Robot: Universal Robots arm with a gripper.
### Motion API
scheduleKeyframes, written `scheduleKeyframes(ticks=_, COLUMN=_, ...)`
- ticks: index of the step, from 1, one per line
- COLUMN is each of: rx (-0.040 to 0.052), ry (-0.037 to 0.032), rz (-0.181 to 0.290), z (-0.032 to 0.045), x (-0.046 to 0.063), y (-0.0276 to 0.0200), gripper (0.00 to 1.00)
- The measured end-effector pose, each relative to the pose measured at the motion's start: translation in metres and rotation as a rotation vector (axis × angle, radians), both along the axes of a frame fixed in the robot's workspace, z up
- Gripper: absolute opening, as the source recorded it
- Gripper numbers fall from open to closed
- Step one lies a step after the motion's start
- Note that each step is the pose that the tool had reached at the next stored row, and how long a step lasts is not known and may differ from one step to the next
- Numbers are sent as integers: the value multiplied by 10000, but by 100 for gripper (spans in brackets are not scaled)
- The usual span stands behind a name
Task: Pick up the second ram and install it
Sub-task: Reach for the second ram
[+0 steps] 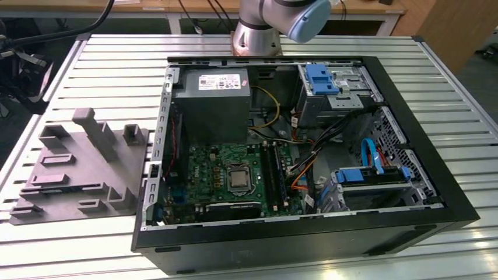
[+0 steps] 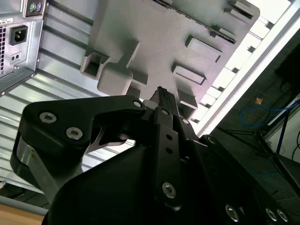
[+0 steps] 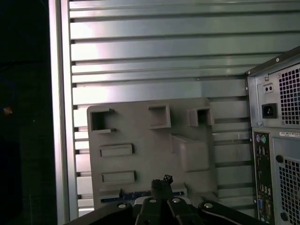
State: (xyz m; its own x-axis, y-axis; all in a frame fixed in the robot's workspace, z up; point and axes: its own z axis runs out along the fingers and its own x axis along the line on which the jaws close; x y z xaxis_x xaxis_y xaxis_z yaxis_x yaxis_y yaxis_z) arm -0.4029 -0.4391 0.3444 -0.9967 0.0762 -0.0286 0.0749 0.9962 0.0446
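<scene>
1. The claw point(image 3: 161, 182) hangs over the grey tray point(image 3: 140, 136) on the slatted counter point(image 3: 164, 56), its fingertips pressed together and gripping nothing.
2. The second ram point(image 3: 124, 195), a blue strip, lies in a slot of the tray, near the fingertips.
3. The open computer case point(image 1: 435, 175) stands beside the tray.

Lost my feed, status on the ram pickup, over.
Gripper pointed at grey tray, jaws shut, empty. Second ram lies in tray, ungrasped. Nothing between them.

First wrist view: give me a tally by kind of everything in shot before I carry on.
Grey moulded plastic tray: 1
Thin blue circuit stick, lying in the tray: 1
Black claw: 1
Grey metal computer case, rear panel: 1
Slatted metal table: 1
Total: 5
</scene>
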Motion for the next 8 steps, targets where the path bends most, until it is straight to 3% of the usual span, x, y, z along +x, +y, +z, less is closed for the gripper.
scheduleKeyframes(ticks=8, rx=0, ry=0, rz=0, z=-59, x=-28, y=-75, gripper=10)
